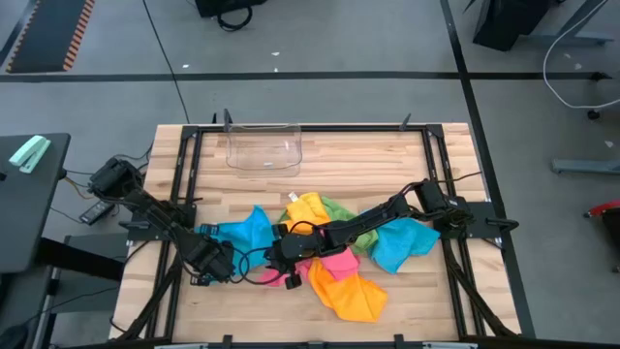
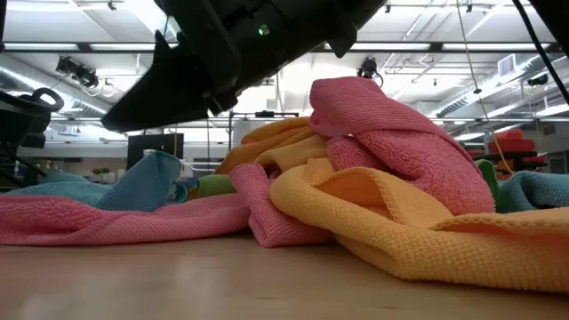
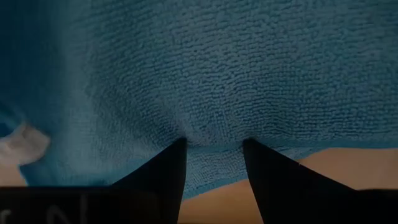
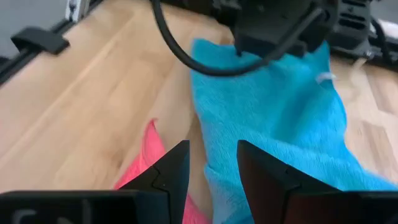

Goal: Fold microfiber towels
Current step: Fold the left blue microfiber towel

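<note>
A heap of microfiber towels lies mid-table: a blue one (image 1: 250, 229) at the left, yellow (image 1: 306, 207), green (image 1: 336, 209), pink (image 1: 336, 262), orange (image 1: 351, 297) at the front and another blue (image 1: 402, 244) at the right. My left gripper (image 1: 208, 260) points straight down, open, at the left blue towel (image 3: 224, 74), near its edge. My right gripper (image 1: 279, 256) reaches across the heap from the right, slanting down and open (image 4: 211, 155). It hangs above bare wood between a pink corner (image 4: 146, 158) and the blue towel's edge (image 4: 273, 118), touching nothing. My left gripper stands with both open fingertips (image 3: 180, 144) on the top of the blue towel, just inside its edge (image 3: 217, 165), coming from above and pointing down. No cloth is pinched between the fingers. The towel lies spread on the table.
A clear plastic bin (image 1: 263, 147) stands at the table's far edge. Black frame rails (image 1: 184, 184) run along both sides of the wooden top. Bare wood (image 1: 242, 310) shows at the front left and behind the heap. In the low view pink (image 2: 391, 133) and orange (image 2: 418, 222) cloth fill the foreground.
</note>
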Controlling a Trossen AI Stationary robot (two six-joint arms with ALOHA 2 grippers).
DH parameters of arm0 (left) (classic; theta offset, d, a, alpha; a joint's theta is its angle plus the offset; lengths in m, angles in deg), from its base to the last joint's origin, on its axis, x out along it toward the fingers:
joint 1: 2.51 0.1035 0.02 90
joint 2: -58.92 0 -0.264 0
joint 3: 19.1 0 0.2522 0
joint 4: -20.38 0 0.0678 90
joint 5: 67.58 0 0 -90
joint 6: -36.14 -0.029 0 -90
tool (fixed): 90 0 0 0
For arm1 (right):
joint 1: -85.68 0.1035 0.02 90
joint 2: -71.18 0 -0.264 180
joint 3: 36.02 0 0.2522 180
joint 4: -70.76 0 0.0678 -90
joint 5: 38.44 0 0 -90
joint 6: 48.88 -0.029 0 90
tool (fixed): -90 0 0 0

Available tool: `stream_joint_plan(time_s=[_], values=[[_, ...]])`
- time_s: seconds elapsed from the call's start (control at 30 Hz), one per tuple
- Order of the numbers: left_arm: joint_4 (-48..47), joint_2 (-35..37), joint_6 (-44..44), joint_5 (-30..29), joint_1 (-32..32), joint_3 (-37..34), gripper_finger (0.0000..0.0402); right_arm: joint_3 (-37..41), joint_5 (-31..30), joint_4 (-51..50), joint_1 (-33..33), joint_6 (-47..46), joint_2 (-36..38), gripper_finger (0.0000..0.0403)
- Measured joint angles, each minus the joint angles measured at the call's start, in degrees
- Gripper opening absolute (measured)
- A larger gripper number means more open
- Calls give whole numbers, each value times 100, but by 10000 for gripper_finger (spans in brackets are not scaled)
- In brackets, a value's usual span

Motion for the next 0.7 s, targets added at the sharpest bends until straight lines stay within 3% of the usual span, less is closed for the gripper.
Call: stream_joint_plan(time_s=[0.43, 0.7], values=[[1694, 16, 1086, 696, -184, 218, 172, 4, -2, -1238, -174, 70, 362, 143], [1307, 26, 767, 581, -203, 1290, 172, 7, -44, -2021, -194, 178, 814, 143]])
